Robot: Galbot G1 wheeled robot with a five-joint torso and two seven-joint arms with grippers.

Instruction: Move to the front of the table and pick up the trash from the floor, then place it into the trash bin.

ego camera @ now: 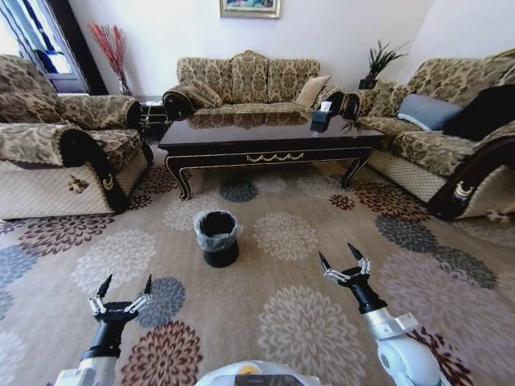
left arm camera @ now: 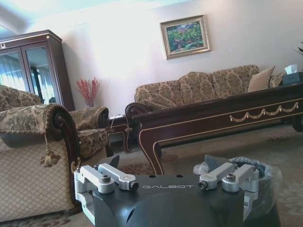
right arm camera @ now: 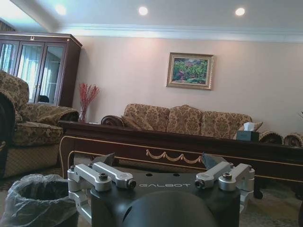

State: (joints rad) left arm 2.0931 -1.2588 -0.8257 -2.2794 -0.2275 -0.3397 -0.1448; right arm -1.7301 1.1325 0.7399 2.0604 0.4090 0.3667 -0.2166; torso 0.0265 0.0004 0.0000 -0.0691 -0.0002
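The long dark glossy table [ego camera: 241,133] stands ahead on the flowered carpet, between the sofas. The black trash bin [ego camera: 217,238] with a plastic liner sits on the carpet in front of the table. My left gripper [ego camera: 125,286] hovers low over the carpet, nearer me and to the left of the bin, open and empty. My right gripper [ego camera: 342,259] is to the right of the bin, also open and empty. From the left wrist the bin [left arm camera: 267,177] and the table [left arm camera: 213,118] show past the spread fingers; from the right wrist the bin [right arm camera: 38,198] is close by. The trash is out of view.
An armchair [ego camera: 56,153] flanks the left, a sofa [ego camera: 241,80] stands behind the table and another sofa [ego camera: 451,137] lines the right. A dark tissue box [ego camera: 322,119] rests on the table. Open carpet surrounds the bin.
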